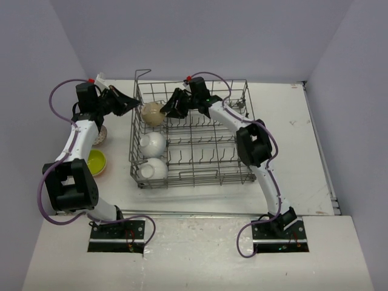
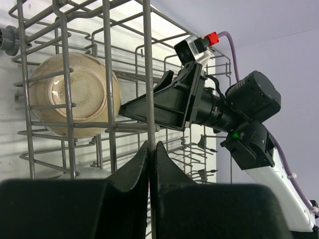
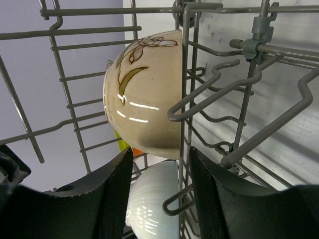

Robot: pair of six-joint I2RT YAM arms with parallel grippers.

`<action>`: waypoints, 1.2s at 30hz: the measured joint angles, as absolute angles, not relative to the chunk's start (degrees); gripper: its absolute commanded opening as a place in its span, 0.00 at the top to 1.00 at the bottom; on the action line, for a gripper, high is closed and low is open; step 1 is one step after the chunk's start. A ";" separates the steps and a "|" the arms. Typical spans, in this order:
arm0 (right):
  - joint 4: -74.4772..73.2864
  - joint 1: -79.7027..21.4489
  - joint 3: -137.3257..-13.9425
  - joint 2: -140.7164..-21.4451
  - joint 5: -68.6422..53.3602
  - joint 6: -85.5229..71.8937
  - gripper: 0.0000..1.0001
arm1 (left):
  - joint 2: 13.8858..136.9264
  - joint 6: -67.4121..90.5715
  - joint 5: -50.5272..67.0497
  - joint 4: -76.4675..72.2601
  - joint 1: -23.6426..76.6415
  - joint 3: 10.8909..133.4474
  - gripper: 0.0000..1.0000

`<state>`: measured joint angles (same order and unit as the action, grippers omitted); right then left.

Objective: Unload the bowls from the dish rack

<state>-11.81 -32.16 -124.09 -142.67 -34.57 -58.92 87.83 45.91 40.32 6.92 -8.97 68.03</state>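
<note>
Top external view: the rack [image 1: 200, 182] stands mid-table [image 1: 291, 151], with three bowls on edge along its left side. A beige bowl [image 1: 153, 113] sits in the far-left corner, and two white bowls [image 1: 151, 143] sit nearer the arms in the same row. A yellow bowl [image 1: 97, 162] lies on the table outside the rack's left wall, beside the left arm.

The left claw [image 1: 132, 104] meets the rack's far-left wall from outside. In the left wrist view its fingers [image 2: 132, 169] are clenched on the top rail of the rack, with the beige bowl behind the wires.

The right claw [image 1: 168, 109] reaches inside the rack, just right of the beige bowl. The right wrist view shows its fingers [image 3: 112, 199] spread apart and grasping nothing. The beige bowl's leaf-painted side fills the gap ahead of the fingers, and a rack wire runs down between bowl and right finger. Whether either finger touches the bowl cannot be told. A white bowl shows below it.
</note>
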 measured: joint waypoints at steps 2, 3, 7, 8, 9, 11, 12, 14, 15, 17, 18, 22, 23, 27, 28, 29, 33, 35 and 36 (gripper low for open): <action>-12.08 -32.47 -124.09 -142.43 -33.63 -58.37 0.51 | 87.83 45.91 40.32 6.90 -8.97 68.03 1.00; -12.10 -32.62 -124.09 -142.43 -33.34 -58.15 0.51 | 87.83 45.91 40.32 6.92 -8.97 68.03 1.00; -12.21 -32.82 -124.09 -142.43 -32.38 -57.80 0.52 | 87.83 45.93 40.38 6.90 -8.97 68.03 1.00; -12.21 -32.82 -124.09 -142.43 -32.34 -57.80 0.54 | 87.83 45.93 40.38 6.90 -8.97 68.03 1.00; -12.21 -32.84 -124.11 -142.43 -32.27 -57.82 0.55 | 87.83 45.93 40.38 6.90 -8.97 68.03 1.00; -11.94 -32.86 -124.16 -142.43 -32.25 -57.84 0.57 | 87.83 45.93 40.38 6.87 -8.97 68.03 1.00; -11.81 -32.88 -124.16 -142.43 -32.27 -57.84 0.57 | 87.83 45.93 40.38 6.87 -8.97 68.01 1.00; -11.18 -32.93 -124.60 -142.58 -32.60 -58.06 0.57 | 87.83 45.93 40.40 6.85 -8.97 68.01 1.00; -10.92 -32.97 -125.08 -142.85 -32.71 -58.13 0.58 | 87.83 45.93 40.40 6.85 -8.97 68.01 1.00; -9.80 -33.01 -125.89 -143.28 -33.04 -58.70 0.59 | 87.83 45.95 40.45 6.70 -8.97 67.92 1.00; -9.39 -33.01 -125.89 -143.31 -33.21 -58.98 0.60 | 87.83 45.98 40.49 6.66 -8.97 67.90 1.00; -7.53 -33.06 -125.89 -143.44 -34.26 -60.20 0.60 | 87.81 46.15 40.56 6.44 -8.97 67.79 1.00; -7.05 -33.06 -125.89 -143.55 -34.50 -60.49 0.60 | 87.81 46.17 40.60 6.42 -8.97 67.77 1.00; -4.91 -33.10 -125.89 -144.35 -36.10 -61.69 0.61 | 87.81 46.37 40.64 6.28 -8.97 67.70 1.00; -4.75 -33.12 -125.89 -144.55 -36.40 -61.98 0.61 | 87.81 46.41 40.66 6.24 -8.97 67.68 1.00; -4.47 -33.17 -125.93 -144.79 -36.95 -62.33 0.62 | 87.81 46.44 40.71 6.22 -8.97 67.66 1.00; -3.77 -33.26 -126.04 -145.51 -38.61 -63.79 0.67 | 87.81 46.65 40.75 6.02 -8.99 67.57 1.00; -2.46 -33.26 -126.10 -145.56 -39.11 -64.51 0.69 | 87.81 46.89 40.77 6.00 -8.99 67.57 1.00; -1.54 -33.28 -126.10 -145.56 -39.24 -64.93 0.69 | 87.81 46.94 40.80 5.96 -8.99 67.53 1.00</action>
